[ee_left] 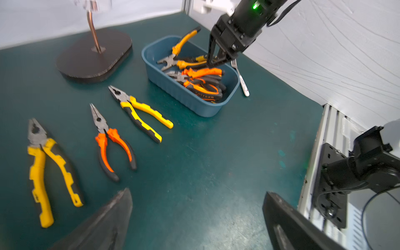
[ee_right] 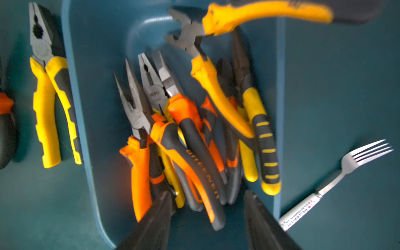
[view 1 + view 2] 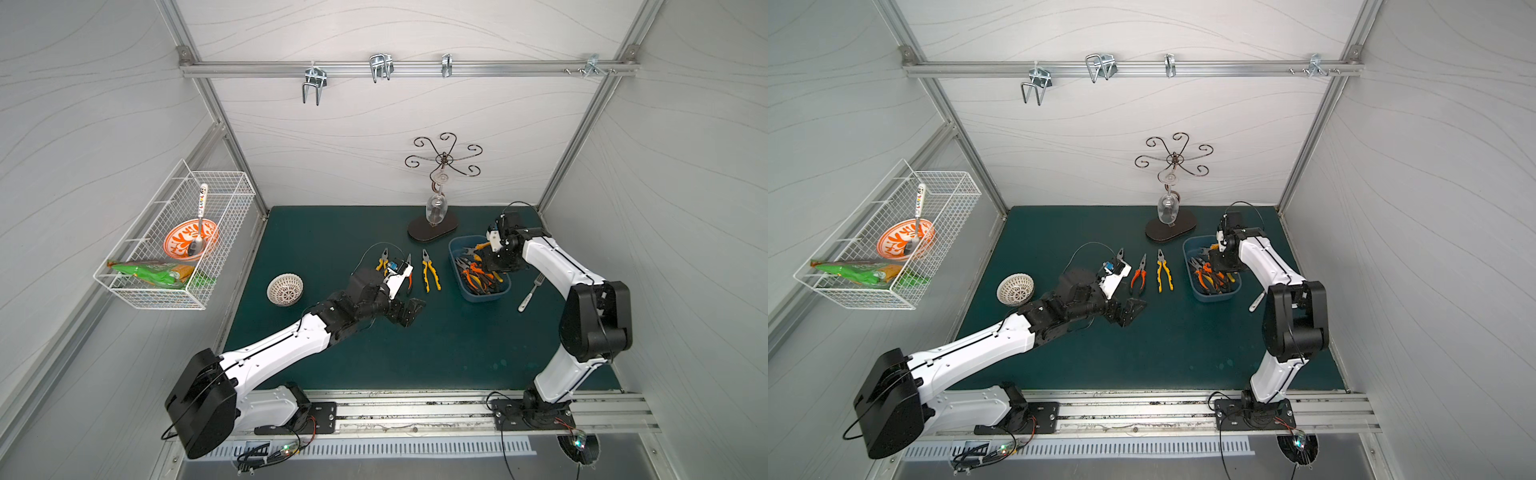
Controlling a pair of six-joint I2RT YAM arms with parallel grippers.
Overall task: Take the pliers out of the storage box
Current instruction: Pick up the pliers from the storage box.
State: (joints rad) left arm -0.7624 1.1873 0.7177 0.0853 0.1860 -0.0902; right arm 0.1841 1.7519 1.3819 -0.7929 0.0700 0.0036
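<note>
**Right gripper down among the boxed pliers**

At 2 o'clock on the dark green mat (image 3: 415, 353), in both top views: the small blue plastic storage box (image 3: 484, 296) (image 3: 1214, 297), holding a heap of pliers (image 1: 201, 80) with orange-black and yellow-black rubbery handles. Lowered into it, the right gripper (image 1: 213, 61), black fingers (image 2: 160, 216) astride the handle ends. Cannot tell whether clamped on a handle or merely part-way together.

At 9 o'clock of the box, side by side on the mat: blunt yellow-black pliers (image 1: 140, 113) nearest, long-nosed orange-black pliers (image 1: 112, 140), then a second blunt yellow-black pair (image 1: 47, 168).

At 8 o'clock of the box, over bare mat, the left gripper (image 1: 197, 192), fingers wide apart, holding nothing.

At 4 o'clock, just beside the box, a silver fork (image 2: 355, 161) with a white handle.
</note>
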